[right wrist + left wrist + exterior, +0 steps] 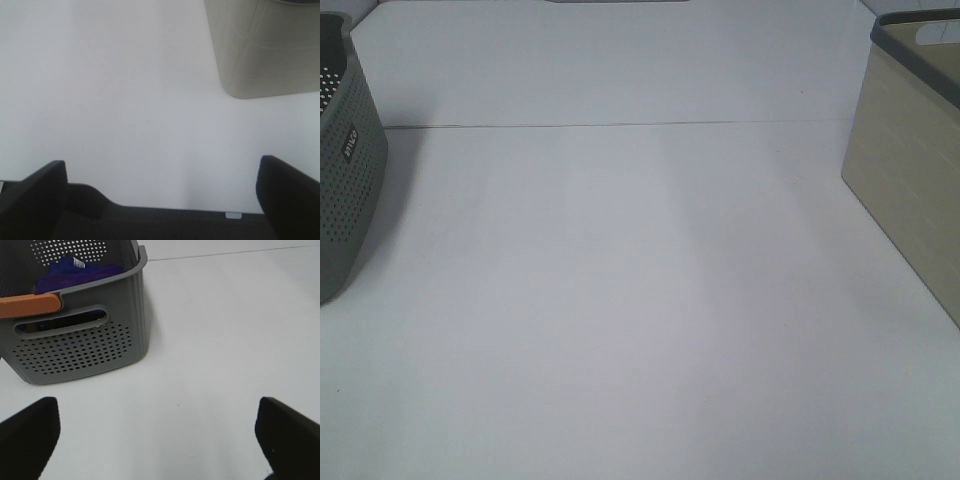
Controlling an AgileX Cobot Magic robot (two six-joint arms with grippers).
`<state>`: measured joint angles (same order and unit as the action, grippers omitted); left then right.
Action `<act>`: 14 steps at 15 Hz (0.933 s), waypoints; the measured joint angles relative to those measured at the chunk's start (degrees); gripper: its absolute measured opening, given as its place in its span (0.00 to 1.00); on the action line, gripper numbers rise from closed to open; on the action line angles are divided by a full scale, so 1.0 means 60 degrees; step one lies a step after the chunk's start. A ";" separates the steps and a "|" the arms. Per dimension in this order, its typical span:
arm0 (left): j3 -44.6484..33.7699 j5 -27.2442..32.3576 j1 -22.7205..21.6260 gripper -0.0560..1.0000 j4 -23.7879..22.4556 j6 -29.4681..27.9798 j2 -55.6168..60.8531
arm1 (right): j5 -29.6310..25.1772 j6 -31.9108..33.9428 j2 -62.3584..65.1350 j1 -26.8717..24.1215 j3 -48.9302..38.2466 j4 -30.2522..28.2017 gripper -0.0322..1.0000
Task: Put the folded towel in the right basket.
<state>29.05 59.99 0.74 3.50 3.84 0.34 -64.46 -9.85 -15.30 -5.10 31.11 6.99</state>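
The folded towel [80, 274] is dark blue-purple with a small white tag and lies inside the grey perforated left basket [85, 347]. That basket shows at the left edge of the exterior high view [348, 170]. The beige right basket [910, 170] with a dark rim stands at the right edge and also shows in the right wrist view [265, 47]. My left gripper [157, 440] is open and empty over the table in front of the grey basket. My right gripper [160, 192] is open and empty near the table's front edge. Neither gripper shows in the exterior high view.
The white table [640, 300] lies between the two baskets, with a thin seam line across its far part. An orange handle [30, 305] sits on the grey basket's rim. The table's front edge shows in the right wrist view [165, 207].
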 joint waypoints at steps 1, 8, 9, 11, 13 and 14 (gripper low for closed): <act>0.0000 0.0000 0.0000 0.99 0.0000 0.0000 0.0000 | -0.0019 -0.0038 0.0134 0.0000 -0.0029 -0.0124 0.98; 0.0000 0.0000 0.0000 0.99 0.0000 0.0000 0.0000 | -0.0029 -0.0029 0.2569 0.0554 -0.0716 -0.0563 0.98; 0.0000 0.0000 0.0000 0.99 0.0000 0.0000 0.0000 | -0.0010 -0.0029 0.2569 0.0554 -0.0754 -0.0525 0.98; 0.0000 0.0000 0.0000 0.99 0.0000 0.0000 0.0000 | 0.0057 0.0057 0.2569 0.0554 -0.0831 -0.0544 0.98; 0.0000 0.0000 0.0000 0.99 0.0000 0.0000 0.0000 | 0.0076 0.0477 0.2569 0.0554 -0.0850 -0.0764 0.98; 0.0000 0.0000 0.0000 0.99 0.0000 0.0000 0.0000 | 0.0076 0.0688 0.2569 0.0554 -0.0850 -0.0917 0.98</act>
<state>29.05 59.99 0.74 3.50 3.84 0.34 -64.00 -5.73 0.11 -1.78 26.01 1.49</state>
